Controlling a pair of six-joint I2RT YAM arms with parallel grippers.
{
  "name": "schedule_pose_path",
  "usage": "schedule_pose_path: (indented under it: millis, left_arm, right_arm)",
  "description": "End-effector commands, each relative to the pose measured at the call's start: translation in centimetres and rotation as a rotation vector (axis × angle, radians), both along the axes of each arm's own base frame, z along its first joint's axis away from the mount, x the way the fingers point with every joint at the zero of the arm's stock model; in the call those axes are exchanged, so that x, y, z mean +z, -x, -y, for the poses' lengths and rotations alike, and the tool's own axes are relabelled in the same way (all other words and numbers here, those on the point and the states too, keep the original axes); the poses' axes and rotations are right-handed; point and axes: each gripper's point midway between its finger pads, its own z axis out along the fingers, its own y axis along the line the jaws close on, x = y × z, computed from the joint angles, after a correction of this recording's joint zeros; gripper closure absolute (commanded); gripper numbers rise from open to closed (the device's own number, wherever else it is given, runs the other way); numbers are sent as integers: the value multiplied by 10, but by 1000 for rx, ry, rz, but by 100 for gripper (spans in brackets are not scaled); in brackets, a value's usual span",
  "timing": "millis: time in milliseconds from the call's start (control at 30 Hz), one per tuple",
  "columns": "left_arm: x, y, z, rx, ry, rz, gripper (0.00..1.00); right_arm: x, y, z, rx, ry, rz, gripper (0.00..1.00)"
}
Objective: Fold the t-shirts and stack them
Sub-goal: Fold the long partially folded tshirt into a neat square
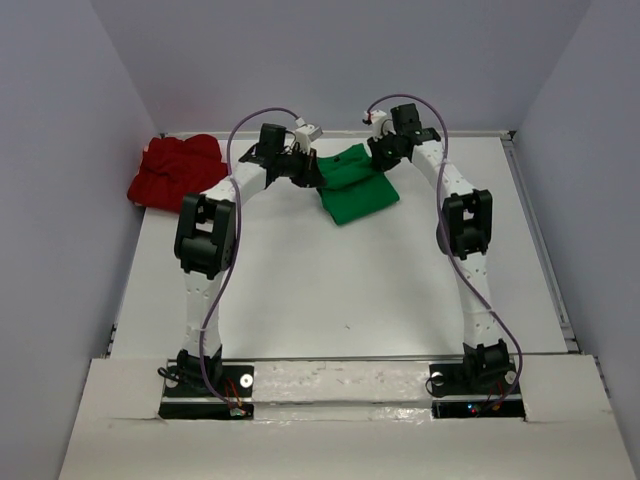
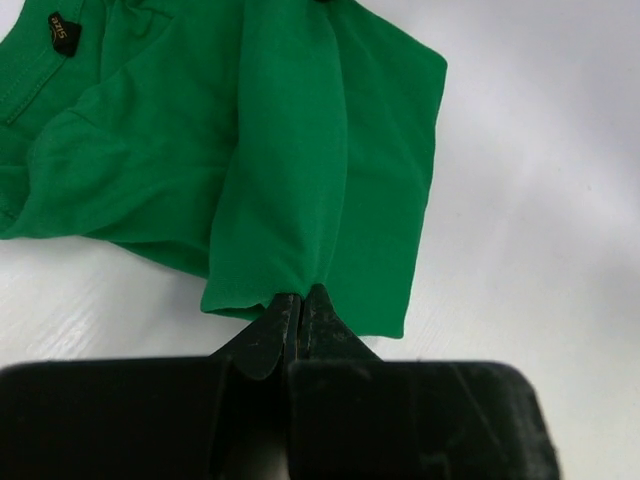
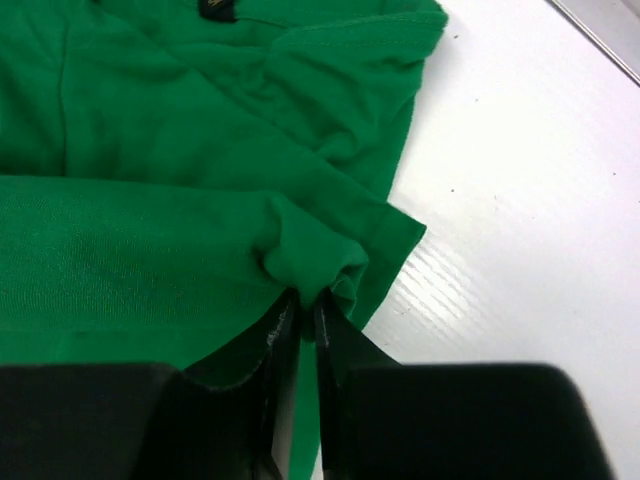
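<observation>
Green t-shirt (image 1: 358, 192) lies part-folded at the far middle of the table (image 1: 330, 290), red t-shirt (image 1: 175, 170) crumpled at the far left. Left gripper (image 2: 302, 296) pinches a green hem; right gripper (image 3: 305, 300), jaws almost together, holds a bunched green fold.

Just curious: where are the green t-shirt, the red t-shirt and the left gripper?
green t-shirt (image 1: 358, 195), top view, middle of its folded cloth.
red t-shirt (image 1: 175, 171), top view, middle of the heap.
left gripper (image 2: 302, 297), left wrist view, between its fingertips.
</observation>
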Motion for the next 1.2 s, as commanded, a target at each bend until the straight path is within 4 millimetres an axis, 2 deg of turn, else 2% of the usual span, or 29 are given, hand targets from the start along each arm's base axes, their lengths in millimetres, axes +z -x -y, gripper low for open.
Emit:
schedule_pose_path:
  millis: [0, 33, 100, 133, 167, 267, 333, 400, 433, 500, 533, 567, 600, 633, 667, 700, 733, 767, 800, 833, 867, 900, 933, 967, 1000, 1033, 1100, 1133, 1167]
  left_arm:
    - [26, -22, 6, 43, 8, 107, 99]
    - [24, -23, 6, 55, -1, 114, 91]
    - [27, -25, 7, 67, -10, 132, 61]
    - [26, -25, 8, 75, -20, 136, 55]
    - [28, -26, 8, 84, -27, 145, 36]
    - [31, -28, 5, 114, -51, 166, 15]
    - [42, -30, 2, 132, -61, 196, 2]
    - [55, -35, -6, 171, -84, 236, 1]
    - [59, -34, -7, 177, -95, 244, 1]
    - [80, -37, -16, 202, -128, 308, 1]
    - [82, -40, -25, 240, -162, 325, 1]
    - [88, -41, -31, 246, -191, 357, 1]
    - [106, -40, -40, 269, -198, 394, 1]
    - [106, -40, -55, 303, -222, 393, 1]
    - [112, -43, -72, 357, -249, 410, 1]
    - [133, -39, -87, 391, -251, 450, 1]
    - [126, -34, -101, 410, -267, 445, 1]
    - [129, -34, -126, 450, -284, 459, 1]
    - [150, -25, -142, 487, -280, 504, 1]
    - [150, -20, -156, 510, -282, 495, 1]
    - [141, -11, -164, 497, -259, 470, 1]
    - [160, -5, -190, 548, -228, 508, 1]
    - [151, 3, -198, 546, -209, 469, 1]
    - [138, 14, -199, 503, -186, 422, 1]
    - [122, 24, -217, 515, -211, 347, 1]
    - [111, 30, -221, 511, -217, 298, 2]
    - [87, 40, -229, 479, -264, 225, 17]
    - [69, 53, -228, 453, -275, 168, 18]
    - [60, 58, -230, 450, -278, 156, 19]
  right_arm:
    - [47, -41, 2, -44, -16, 201, 68]
    - [45, -44, 2, -55, -17, 205, 41]
    - [49, -49, 3, -67, -14, 227, 9]
    - [53, -50, 3, -77, -23, 232, 1]
    - [57, -51, 2, -76, -28, 240, 0]
    - [64, -50, 2, -78, -35, 248, 0]
    - [80, -50, 3, -78, -36, 278, 0]
    - [87, -49, 8, -92, -20, 293, 0]
    - [105, -47, 10, -100, -22, 322, 0]
    - [117, -43, 16, -119, -6, 342, 0]
    - [144, -38, 18, -129, -18, 381, 0]
    - [155, -33, 19, -128, -20, 394, 0]
    - [165, -28, 19, -127, -28, 404, 0]
    - [186, -15, 21, -127, -47, 422, 0]
    - [196, -8, 20, -119, -61, 428, 0]
    - [207, 0, 20, -117, -75, 437, 0]
    - [205, 9, 19, -112, -84, 418, 0]
    - [230, 23, 19, -98, -105, 450, 0]
    - [238, 31, 17, -77, -120, 452, 4]
    - [242, 39, 15, -58, -126, 446, 18]
    - [235, 49, 16, -47, -119, 408, 56]
    - [241, 57, 16, -44, -129, 400, 75]
    - [229, 68, 16, -36, -121, 337, 98]
    - [220, 77, 11, -15, -119, 295, 100]
    - [202, 87, 9, 0, -117, 213, 100]
    - [192, 93, 8, 10, -117, 170, 100]
    - [161, 104, 2, 45, -126, 67, 100]
    - [150, 109, 1, 56, -127, 28, 100]
    - [142, 110, 0, 57, -131, 6, 100]
